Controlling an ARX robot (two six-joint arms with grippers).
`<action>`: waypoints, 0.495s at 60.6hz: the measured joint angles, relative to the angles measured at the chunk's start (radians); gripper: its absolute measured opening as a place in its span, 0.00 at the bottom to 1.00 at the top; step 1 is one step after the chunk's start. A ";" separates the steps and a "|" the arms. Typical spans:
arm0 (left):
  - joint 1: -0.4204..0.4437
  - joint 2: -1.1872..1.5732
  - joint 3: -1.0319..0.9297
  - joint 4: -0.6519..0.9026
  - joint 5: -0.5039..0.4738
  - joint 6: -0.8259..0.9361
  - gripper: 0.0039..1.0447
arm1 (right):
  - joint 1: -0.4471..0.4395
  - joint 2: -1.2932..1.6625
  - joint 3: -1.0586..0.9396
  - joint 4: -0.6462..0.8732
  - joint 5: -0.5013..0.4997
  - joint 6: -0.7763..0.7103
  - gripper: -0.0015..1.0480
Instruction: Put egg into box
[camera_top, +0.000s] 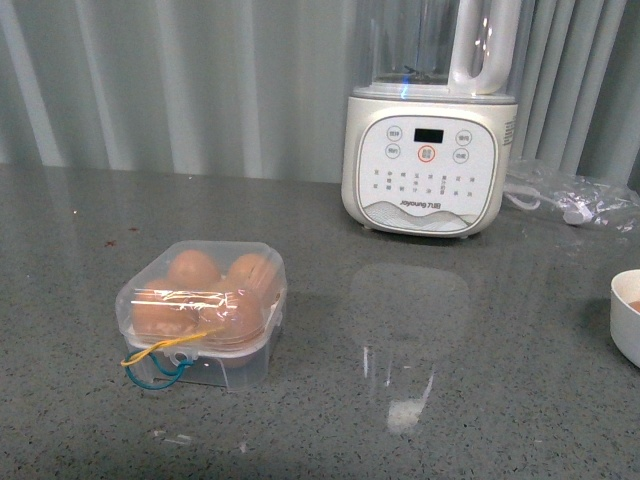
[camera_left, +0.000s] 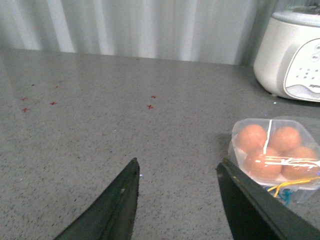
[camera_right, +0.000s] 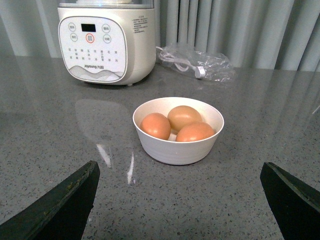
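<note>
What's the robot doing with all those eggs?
Right now it isn't holding anything. The clear box sits on the grey counter with its lid shut and four eggs inside. Three more eggs lie in a white bowl near the blender. The left hand is open near the box, and the right hand is open in front of the bowl.

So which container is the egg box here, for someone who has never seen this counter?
Start at the cream blender at the back of the grey counter. In the front view, the box sits nearer the camera and to its left: a small square clear plastic case with a closed rounded lid, eggs inside and a yellow and blue elastic loop. The white bowl of eggs is open and round.
</note>
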 joint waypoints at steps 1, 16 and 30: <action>0.000 -0.007 -0.010 0.002 -0.001 0.000 0.43 | 0.000 0.000 0.000 0.000 0.000 0.000 0.93; 0.000 -0.114 -0.122 0.007 0.000 -0.013 0.03 | 0.000 0.000 0.000 0.000 0.000 0.000 0.93; 0.000 -0.187 -0.174 -0.013 0.000 -0.014 0.03 | 0.000 0.000 0.000 0.000 0.000 0.000 0.93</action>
